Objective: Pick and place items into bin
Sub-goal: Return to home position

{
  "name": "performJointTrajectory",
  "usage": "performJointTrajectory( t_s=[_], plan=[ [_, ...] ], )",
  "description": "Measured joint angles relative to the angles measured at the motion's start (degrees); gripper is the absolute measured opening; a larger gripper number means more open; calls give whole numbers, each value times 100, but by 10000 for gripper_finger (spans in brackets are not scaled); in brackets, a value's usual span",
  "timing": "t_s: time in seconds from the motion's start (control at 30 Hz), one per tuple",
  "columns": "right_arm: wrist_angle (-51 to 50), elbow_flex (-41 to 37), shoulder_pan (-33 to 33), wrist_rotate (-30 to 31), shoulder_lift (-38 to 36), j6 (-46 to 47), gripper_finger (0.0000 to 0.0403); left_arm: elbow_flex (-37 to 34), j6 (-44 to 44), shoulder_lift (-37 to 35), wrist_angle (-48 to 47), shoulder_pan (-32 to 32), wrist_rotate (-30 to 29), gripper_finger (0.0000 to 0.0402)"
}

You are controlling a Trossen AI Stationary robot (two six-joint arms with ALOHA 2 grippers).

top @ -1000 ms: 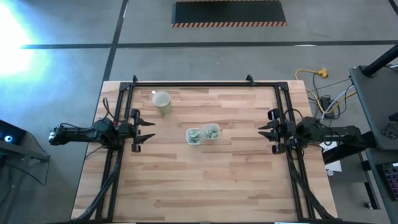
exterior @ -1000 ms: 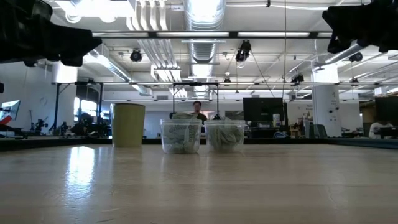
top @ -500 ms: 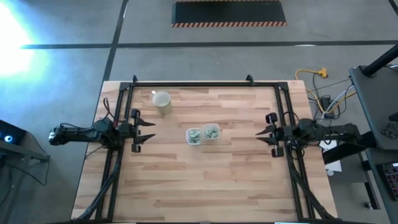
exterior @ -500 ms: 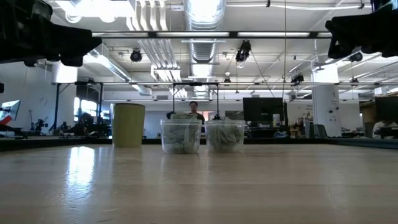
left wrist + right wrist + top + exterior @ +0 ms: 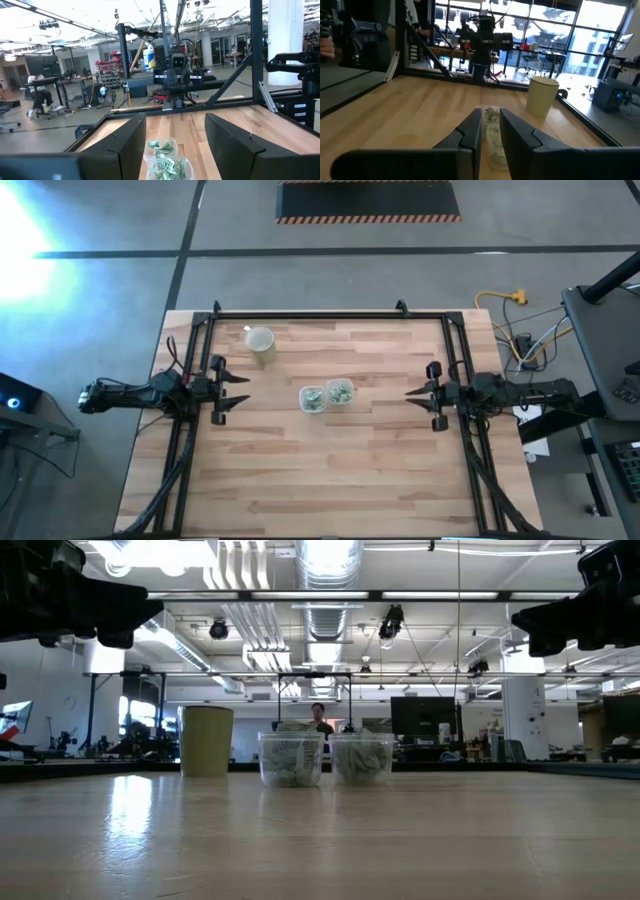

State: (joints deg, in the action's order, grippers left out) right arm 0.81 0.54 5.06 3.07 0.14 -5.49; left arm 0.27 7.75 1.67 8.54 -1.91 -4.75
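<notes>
Two small clear tubs stand side by side mid-table, one (image 5: 312,398) (image 5: 291,758) and the other (image 5: 340,391) (image 5: 362,756). Both hold pale green-and-white crinkly wrapped pieces (image 5: 166,161). My left gripper (image 5: 246,388) (image 5: 175,118) waits open at the table's left side, pointing at the tubs. My right gripper (image 5: 408,393) (image 5: 491,114) hovers above the table to the right of the tubs and points at them. Its fingers stand only a narrow gap apart, and the tubs (image 5: 493,131) show through that gap. Neither gripper holds anything.
A beige cup (image 5: 261,345) (image 5: 207,740) (image 5: 542,95) stands upright toward the far-left, apart from the tubs. Black frame rails (image 5: 330,315) run along the far, left and right sides of the wooden table (image 5: 330,470). Bare wood lies near of the tubs. A person shows far behind in the room.
My right gripper has moved toward the table's left, closer to the tubs, and has come down a little. The tubs and cup have stayed put.
</notes>
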Motion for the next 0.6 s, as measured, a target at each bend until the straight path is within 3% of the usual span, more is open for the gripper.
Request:
performJointTrajectory(
  t_s=[0.6],
  plan=[
    [3,0,0,9,75,-60,57,0,9,72,-2,0,2,187]
  ],
)
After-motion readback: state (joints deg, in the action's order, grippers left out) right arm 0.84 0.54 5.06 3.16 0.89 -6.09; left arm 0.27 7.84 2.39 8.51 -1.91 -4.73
